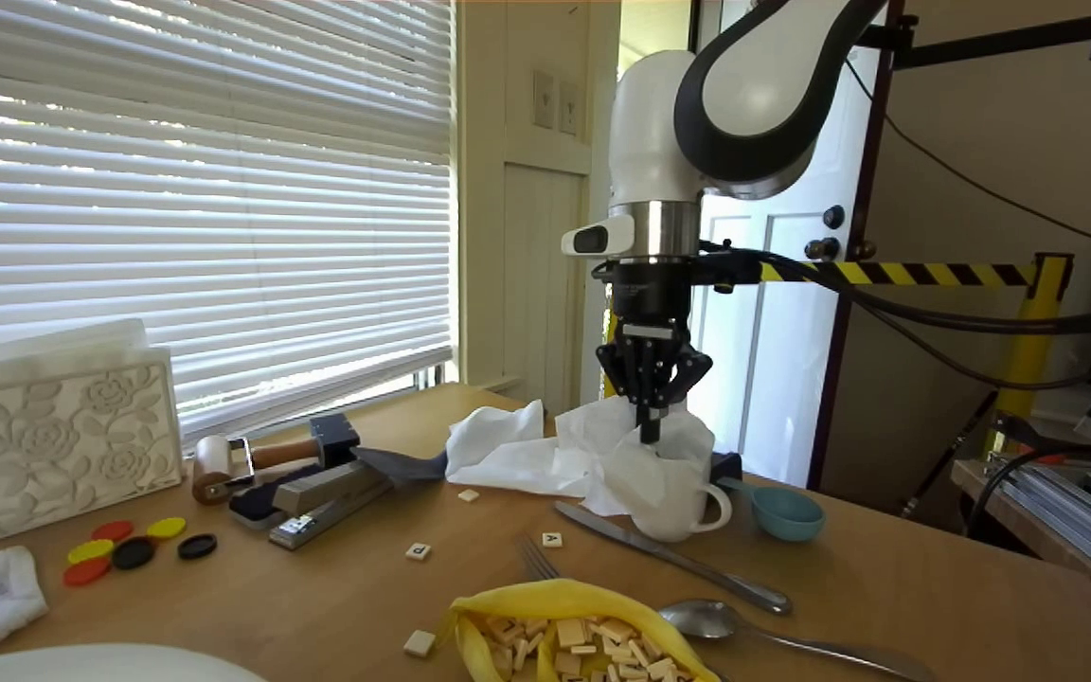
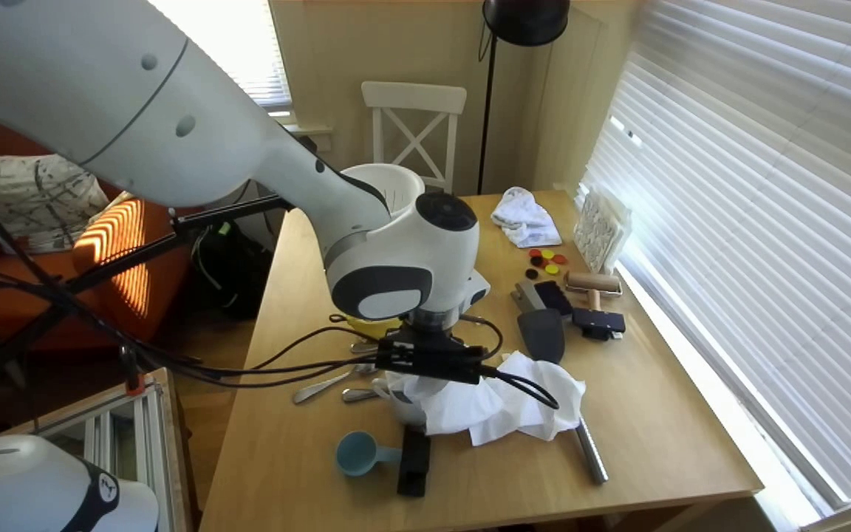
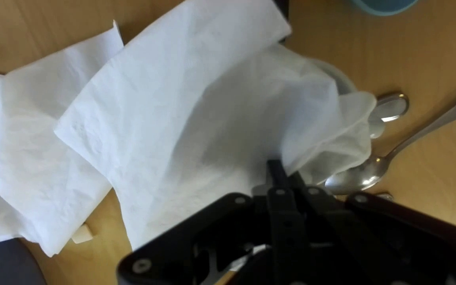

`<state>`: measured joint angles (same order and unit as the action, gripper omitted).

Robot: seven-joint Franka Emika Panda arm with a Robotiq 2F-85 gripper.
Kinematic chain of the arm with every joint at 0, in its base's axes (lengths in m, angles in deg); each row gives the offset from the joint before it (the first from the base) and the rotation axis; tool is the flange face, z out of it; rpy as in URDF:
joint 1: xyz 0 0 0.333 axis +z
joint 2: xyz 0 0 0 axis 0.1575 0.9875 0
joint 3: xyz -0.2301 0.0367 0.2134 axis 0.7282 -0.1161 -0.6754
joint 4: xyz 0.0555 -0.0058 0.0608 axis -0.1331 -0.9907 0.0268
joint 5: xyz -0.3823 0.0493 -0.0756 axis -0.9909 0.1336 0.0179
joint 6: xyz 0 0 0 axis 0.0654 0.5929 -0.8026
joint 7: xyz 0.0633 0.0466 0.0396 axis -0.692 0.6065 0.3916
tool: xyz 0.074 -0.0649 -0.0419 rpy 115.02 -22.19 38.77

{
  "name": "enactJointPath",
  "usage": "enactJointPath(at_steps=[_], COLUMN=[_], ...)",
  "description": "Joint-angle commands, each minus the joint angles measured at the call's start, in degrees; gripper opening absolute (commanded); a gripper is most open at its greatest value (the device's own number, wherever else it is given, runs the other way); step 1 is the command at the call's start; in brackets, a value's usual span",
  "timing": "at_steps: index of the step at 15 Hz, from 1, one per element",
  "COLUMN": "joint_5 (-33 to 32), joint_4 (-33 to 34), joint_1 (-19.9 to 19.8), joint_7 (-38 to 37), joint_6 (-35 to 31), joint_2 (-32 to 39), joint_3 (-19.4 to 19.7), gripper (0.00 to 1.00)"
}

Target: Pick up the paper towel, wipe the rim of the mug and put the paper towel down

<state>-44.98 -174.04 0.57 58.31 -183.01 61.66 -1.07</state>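
Observation:
The paper towel (image 1: 517, 464) is a crumpled white sheet in both exterior views (image 2: 525, 399). It drapes over the top of the white mug (image 1: 667, 521) and trails across the table away from the handle. In the wrist view the towel (image 3: 196, 111) covers most of the mug, and only a bit of the rim (image 3: 337, 75) shows. My gripper (image 1: 650, 431) points down over the mug. In the wrist view its fingers (image 3: 285, 170) are close together with a fold of towel pinched at the tips. The mug stands upright; its inside is hidden.
A blue bowl (image 1: 787, 514) stands beside the mug's handle. A knife (image 1: 678, 559), a fork (image 1: 536, 559) and a spoon (image 1: 706, 618) lie before the mug. A yellow bag (image 1: 564, 592) holds letter tiles. A stapler (image 1: 328, 502) and a patterned block (image 1: 72, 445) lie further along the table.

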Motion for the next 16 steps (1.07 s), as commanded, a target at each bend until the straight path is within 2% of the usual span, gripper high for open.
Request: enactJointPath(at_steps=[1, 7, 11, 16], joint_5=[2.38, 1.51, -0.11, -0.47], joint_4=[0.80, 0.75, 1.05, 1.33], joint_1=[-0.52, -0.23, 0.11, 0.19], joint_7=[5.69, 10.53, 8.82, 5.22], joint_6=[0.64, 5.62, 10.39, 11.65], joint_2=[0.53, -0.27, -0.22, -0.44], joint_3=[-1.59, -1.22, 0.48, 2.82], gripper=[0.00, 0.00, 0.00, 0.00])
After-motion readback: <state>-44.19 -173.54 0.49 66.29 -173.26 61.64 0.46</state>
